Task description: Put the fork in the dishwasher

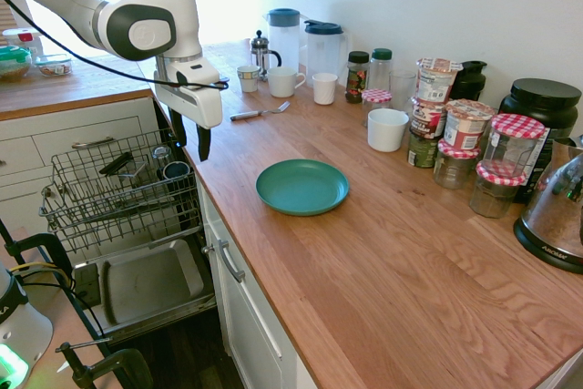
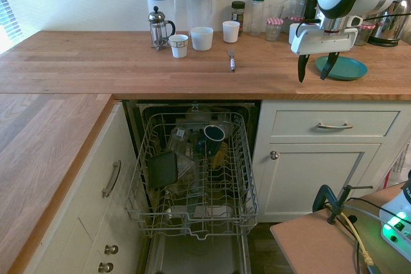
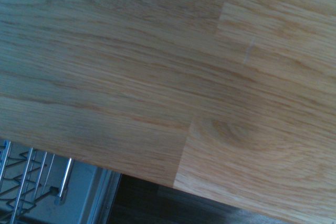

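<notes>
Wooden countertop [image 1: 392, 243]: green plate [image 1: 302, 187], fork [image 1: 261, 112] (tines toward wall), white mugs [image 1: 286, 82].

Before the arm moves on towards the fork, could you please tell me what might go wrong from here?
The slim fork lies flat on the countertop, so the open gripper may struggle to get under it. White cups stand close by and could be knocked. Later, the fork might slip through the wide gaps in the wire rack.
</notes>
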`<state>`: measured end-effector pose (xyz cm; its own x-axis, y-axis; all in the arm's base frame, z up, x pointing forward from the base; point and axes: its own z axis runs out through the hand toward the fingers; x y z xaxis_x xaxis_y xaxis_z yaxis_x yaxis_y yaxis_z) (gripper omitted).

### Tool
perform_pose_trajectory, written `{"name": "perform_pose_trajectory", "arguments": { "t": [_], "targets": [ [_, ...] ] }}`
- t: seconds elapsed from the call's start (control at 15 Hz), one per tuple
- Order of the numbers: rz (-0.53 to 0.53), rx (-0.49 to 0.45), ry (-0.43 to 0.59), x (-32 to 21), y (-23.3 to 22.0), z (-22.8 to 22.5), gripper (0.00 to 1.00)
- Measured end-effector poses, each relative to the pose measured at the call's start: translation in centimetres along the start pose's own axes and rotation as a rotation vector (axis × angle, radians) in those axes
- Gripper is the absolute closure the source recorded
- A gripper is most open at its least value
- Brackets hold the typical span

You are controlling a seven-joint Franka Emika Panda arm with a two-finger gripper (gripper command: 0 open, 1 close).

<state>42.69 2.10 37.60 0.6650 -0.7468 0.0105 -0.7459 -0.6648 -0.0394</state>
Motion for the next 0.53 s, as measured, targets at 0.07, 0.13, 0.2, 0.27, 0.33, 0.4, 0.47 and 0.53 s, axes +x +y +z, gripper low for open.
{"name": "perform_pose_trajectory", "arguments": {
  "t": [0.07,0.13,0.2,0.27,0.33,0.4,0.47,0.53],
  "targets": [
    [-0.002,-0.001,0.001,0.0,0.0,0.0,0.0],
    [-0.007,-0.004,0.008,0.0,-0.1,0.0,0.0],
    [-0.01,-0.004,0.016,-0.2,-0.3,0.0,0.0],
    [-0.009,-0.004,0.021,-0.5,-0.6,-0.1,0.0],
    [-0.003,-0.002,0.028,-0.8,-1.3,-0.2,0.0],
    [0.009,0.003,0.035,-1.3,-2.1,-0.3,0.0],
    [0.024,0.009,0.041,-1.6,-3.1,-0.5,0.0],
    [0.042,0.019,0.047,-2.0,-4.5,-0.8,0.0]
  ]
}}
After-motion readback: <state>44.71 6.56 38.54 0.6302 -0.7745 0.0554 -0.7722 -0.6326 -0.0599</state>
